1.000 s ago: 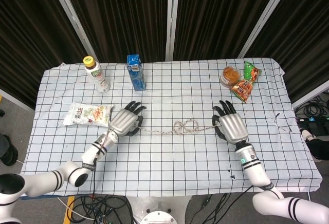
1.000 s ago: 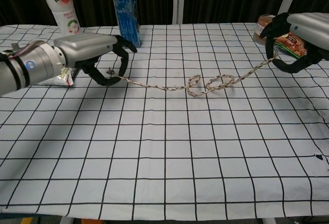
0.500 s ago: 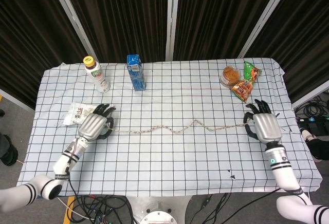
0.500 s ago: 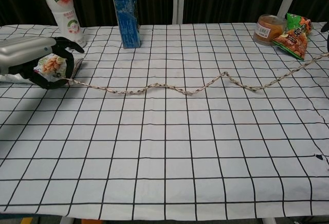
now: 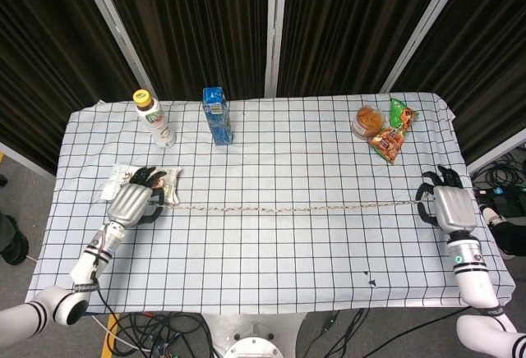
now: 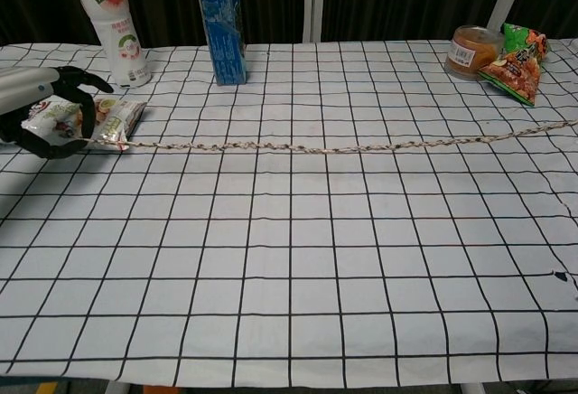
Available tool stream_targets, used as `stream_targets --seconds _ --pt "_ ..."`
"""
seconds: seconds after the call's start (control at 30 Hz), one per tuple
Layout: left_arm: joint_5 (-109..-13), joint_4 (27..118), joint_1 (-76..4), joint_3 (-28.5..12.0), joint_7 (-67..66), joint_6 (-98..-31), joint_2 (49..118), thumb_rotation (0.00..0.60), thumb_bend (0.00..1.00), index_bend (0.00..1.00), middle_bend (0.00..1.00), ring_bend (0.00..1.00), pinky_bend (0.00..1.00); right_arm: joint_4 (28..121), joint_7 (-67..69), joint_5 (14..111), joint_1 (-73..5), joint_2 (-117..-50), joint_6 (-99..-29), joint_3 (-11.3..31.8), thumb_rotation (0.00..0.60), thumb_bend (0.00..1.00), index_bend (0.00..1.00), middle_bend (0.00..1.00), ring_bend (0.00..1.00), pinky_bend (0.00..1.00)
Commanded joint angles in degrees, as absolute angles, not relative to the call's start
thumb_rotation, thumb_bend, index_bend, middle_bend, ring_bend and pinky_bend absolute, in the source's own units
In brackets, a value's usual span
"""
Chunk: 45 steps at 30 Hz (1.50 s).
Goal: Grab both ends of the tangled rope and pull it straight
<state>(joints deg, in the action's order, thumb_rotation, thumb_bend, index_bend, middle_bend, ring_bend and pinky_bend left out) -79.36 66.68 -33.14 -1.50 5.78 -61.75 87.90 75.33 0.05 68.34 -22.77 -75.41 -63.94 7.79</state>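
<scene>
The rope [image 5: 288,208], looped a second ago, is now lying almost taut from nine to three o'clock across the table [image 5: 271,276], the left hand [image 5: 131,204] and, apparently, the right hand [image 5: 448,206] gripping its ends, so the straightening looks essentially finished.

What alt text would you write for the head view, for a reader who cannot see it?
A rope lies nearly straight across a checked table, held by the left hand and right hand. A bottle, carton and snacks stand behind.
</scene>
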Motion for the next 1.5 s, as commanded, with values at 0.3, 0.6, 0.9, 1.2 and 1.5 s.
stream_targets --seconds 0.3,0.6,0.9,1.2,1.5 --pt "-79.36 64.77 -32.52 -1.93 6.07 -60.57 89.33 0.600 0.38 0.58 0.11 0.00 0.00 69.43 4.08 69.82 -22.04 -80.01 -62.09 7.05 0.600 0.58 0.65 0.19 0.00 0.00" --pt "-79.60 63.97 -32.23 -2.21 5.82 -59.95 90.12 0.600 0.38 0.51 0.11 0.00 0.00 66.83 4.93 70.62 -21.92 -82.24 -61.18 6.94 0.600 0.55 0.50 0.15 0.00 0.00" --pt "-79.41 64.35 -31.07 -2.72 5.38 -61.05 90.41 0.600 0.28 0.35 0.11 0.00 0.00 68.03 4.80 70.50 -21.17 -81.88 -61.57 7.46 0.600 0.38 0.23 0.09 0.00 0.00" --pt "-78.65 74.63 -25.80 -5.22 6.79 -70.40 81.62 0.600 0.19 0.25 0.11 0.00 0.00 79.15 5.43 74.60 -16.92 -73.04 -71.87 8.62 0.600 0.37 0.18 0.09 0.00 0.00" --pt "-76.25 82.05 -15.05 -5.10 7.52 -82.37 70.41 0.600 0.18 0.25 0.11 0.00 0.00 89.38 8.94 81.52 -9.48 -62.08 -82.91 6.00 0.600 0.38 0.18 0.10 0.00 0.00"
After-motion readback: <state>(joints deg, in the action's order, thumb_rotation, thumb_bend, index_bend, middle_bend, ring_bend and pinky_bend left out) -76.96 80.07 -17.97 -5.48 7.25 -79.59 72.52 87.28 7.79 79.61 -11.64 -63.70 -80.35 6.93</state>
